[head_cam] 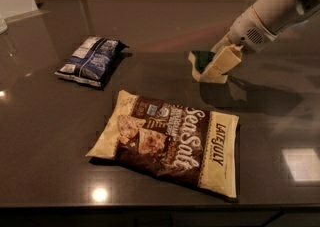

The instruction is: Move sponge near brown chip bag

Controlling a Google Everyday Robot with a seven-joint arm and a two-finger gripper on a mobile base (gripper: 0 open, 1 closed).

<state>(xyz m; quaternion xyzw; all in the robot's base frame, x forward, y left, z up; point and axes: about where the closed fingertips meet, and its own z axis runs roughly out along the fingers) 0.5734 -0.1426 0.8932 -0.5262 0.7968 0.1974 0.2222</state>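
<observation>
The brown chip bag lies flat at the front middle of the dark counter, with cream-yellow ends and white "Sea Salt" lettering. The sponge, dark green on top with a pale yellow body, is behind the bag's right end and apart from it. My gripper reaches in from the upper right and is shut on the sponge, one cream finger across its front. I cannot tell whether the sponge touches the counter.
A smaller dark blue and white bag lies at the back left. The white arm slants in from the upper right corner. The counter's front edge runs along the bottom. A pale wall lies behind the counter.
</observation>
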